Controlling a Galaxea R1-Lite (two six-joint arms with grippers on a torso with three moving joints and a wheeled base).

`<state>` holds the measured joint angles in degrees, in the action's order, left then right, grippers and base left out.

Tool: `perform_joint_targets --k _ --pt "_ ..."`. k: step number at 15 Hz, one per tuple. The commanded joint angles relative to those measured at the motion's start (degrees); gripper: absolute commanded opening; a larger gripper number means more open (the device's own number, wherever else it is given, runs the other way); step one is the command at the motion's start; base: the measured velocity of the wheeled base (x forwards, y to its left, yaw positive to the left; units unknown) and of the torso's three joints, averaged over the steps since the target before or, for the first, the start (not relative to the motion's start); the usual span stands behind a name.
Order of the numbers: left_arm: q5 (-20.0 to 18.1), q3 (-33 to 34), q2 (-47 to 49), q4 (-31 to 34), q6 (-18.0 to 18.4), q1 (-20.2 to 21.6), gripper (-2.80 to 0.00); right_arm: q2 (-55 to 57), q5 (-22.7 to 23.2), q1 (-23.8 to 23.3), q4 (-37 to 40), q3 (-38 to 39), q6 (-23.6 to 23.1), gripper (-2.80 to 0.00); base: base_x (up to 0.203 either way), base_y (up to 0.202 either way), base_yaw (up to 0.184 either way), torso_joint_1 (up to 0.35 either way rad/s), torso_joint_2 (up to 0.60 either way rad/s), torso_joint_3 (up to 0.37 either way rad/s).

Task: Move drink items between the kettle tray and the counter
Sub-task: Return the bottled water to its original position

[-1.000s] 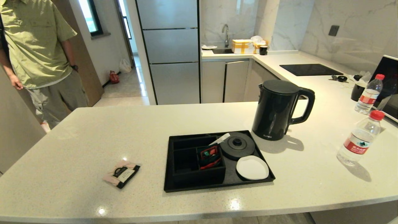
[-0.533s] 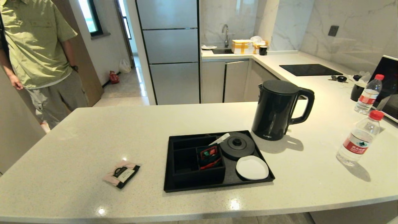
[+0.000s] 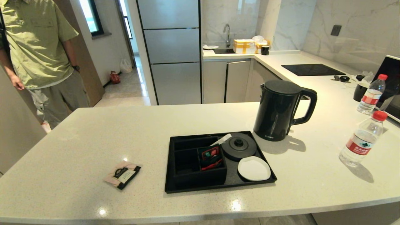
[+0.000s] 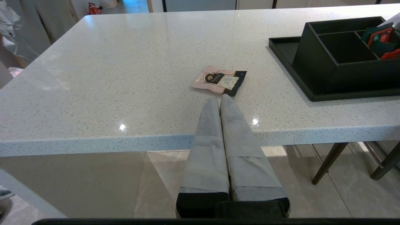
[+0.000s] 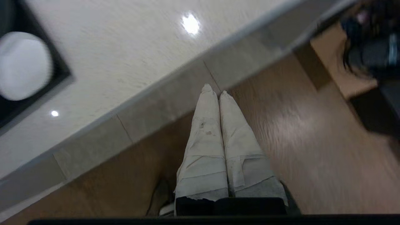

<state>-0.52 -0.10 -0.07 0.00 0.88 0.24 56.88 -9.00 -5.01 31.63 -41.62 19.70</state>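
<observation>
The black kettle [image 3: 277, 108] stands on the counter [image 3: 93, 131] just behind the kettle tray [image 3: 218, 187], off its round base [image 3: 239, 146]. A white coaster [image 3: 253, 168] lies in the tray. A red-capped water bottle [image 3: 362, 138] stands on the counter at the right. The pink-and-black sachet [image 3: 122, 174] lies flat left of the tray. My left gripper [image 4: 219, 98] is shut and empty, above the counter's height, pointing toward the sachet [image 4: 219, 79]. My right gripper [image 5: 214, 89] is shut and empty, well above the counter's height in front of its edge near the tray's coaster [image 5: 23, 65] corner.
Red-and-green packets [image 3: 211, 156] fill one tray compartment. A second bottle [image 3: 370, 94], a laptop [image 3: 390, 84] and small dark items sit at the far right. The black hob [image 3: 312, 69] lies further back. A person [image 3: 40, 56] stands beyond the counter at the left.
The head view shifts very slightly. The objects on the counter have not moved, and neither arm shows in that view.
</observation>
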Motion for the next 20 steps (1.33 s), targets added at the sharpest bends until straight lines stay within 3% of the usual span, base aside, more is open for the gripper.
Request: perform_joint_targets --k 1,4,6,7,10,13,17,20 --pt "0.0 0.01 0.07 0.0 0.0 0.02 -2.8 6.99 -0.74 -0.16 0.12 0.83 1.21 -2.8 0.0 0.0 0.0 0.0 0.0 0.0" --pt "0.0 0.01 0.07 0.0 0.0 0.02 -2.8 8.27 -3.76 -0.37 -9.74 2.25 -0.26 -2.8 0.0 0.0 0.0 0.0 0.0 0.0" --pt "0.0 0.01 0.07 0.0 0.0 0.02 -2.8 14.67 -9.21 -0.41 -19.39 4.04 -1.45 -2.8 0.0 0.0 0.0 0.0 0.0 0.0" --pt "0.0 0.01 0.07 0.0 0.0 0.02 -2.8 19.1 -11.88 -0.42 -25.5 4.86 -1.79 0.0 0.0 0.0 0.0 0.0 0.0 0.0" --pt "0.0 0.01 0.07 0.0 0.0 0.02 -2.8 32.33 -18.34 -0.43 -43.7 5.95 -2.73 0.0 0.0 0.0 0.0 0.0 0.0 0.0" --pt "0.0 0.01 0.07 0.0 0.0 0.02 -2.8 41.03 -24.33 -0.4 -53.03 1.83 -2.96 0.0 0.0 0.0 0.0 0.0 0.0 0.0" --pt "0.0 0.01 0.07 0.0 0.0 0.02 -2.8 47.03 -25.18 -0.44 -57.51 -0.13 -2.71 0.0 0.0 0.0 0.0 0.0 0.0 0.0" --pt "0.0 0.01 0.07 0.0 0.0 0.02 -2.8 51.98 -25.44 -0.67 -65.37 0.03 -2.83 0.0 0.0 0.0 0.0 0.0 0.0 0.0"
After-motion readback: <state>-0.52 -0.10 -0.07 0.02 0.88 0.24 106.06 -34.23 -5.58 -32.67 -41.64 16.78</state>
